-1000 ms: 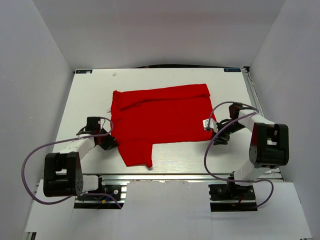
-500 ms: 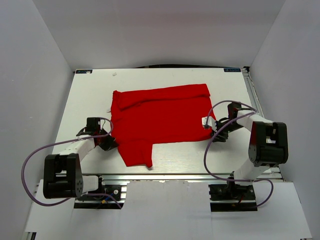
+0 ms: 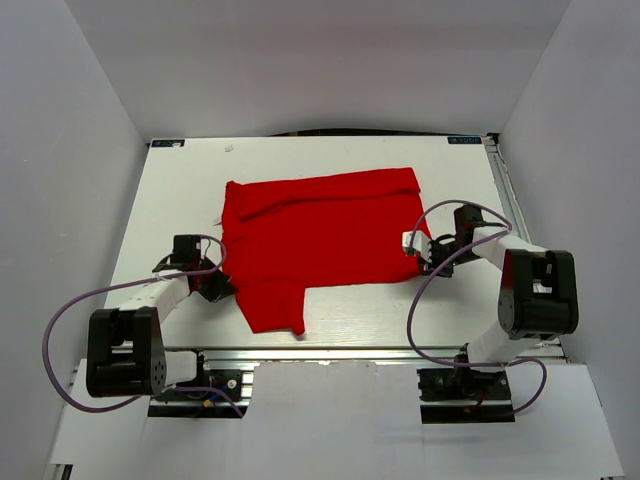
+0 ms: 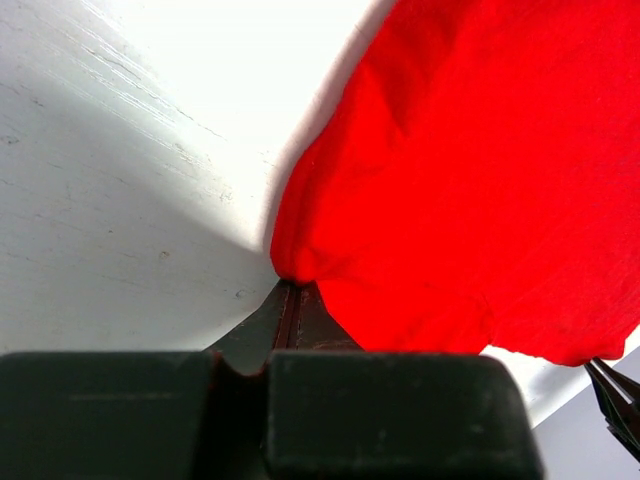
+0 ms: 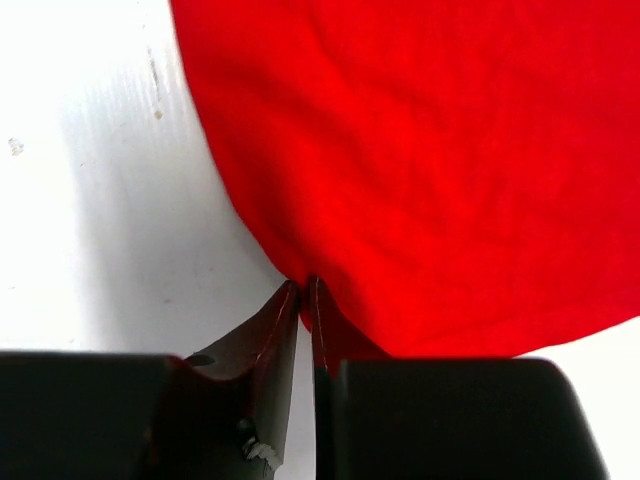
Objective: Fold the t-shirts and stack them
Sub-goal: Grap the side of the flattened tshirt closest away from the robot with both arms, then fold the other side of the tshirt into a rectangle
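Up close at each wrist, fingers (image 4: 258,325) (image 5: 268,322) pinch t-shirt (image 4: 450,180) edges; overhead shows label (image 3: 410,241).

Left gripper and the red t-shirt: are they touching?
Touching. The left wrist view shows the left gripper shut, pinching the edge of the red t-shirt.

No writing can be read. Print on the dark sticker (image 3: 168,143) at the table's (image 3: 330,160) far left corner and on the second sticker (image 3: 462,140) at its far right corner is too small; nothing legible is seen on the t-shirt's (image 3: 320,235) white label (image 3: 409,241).
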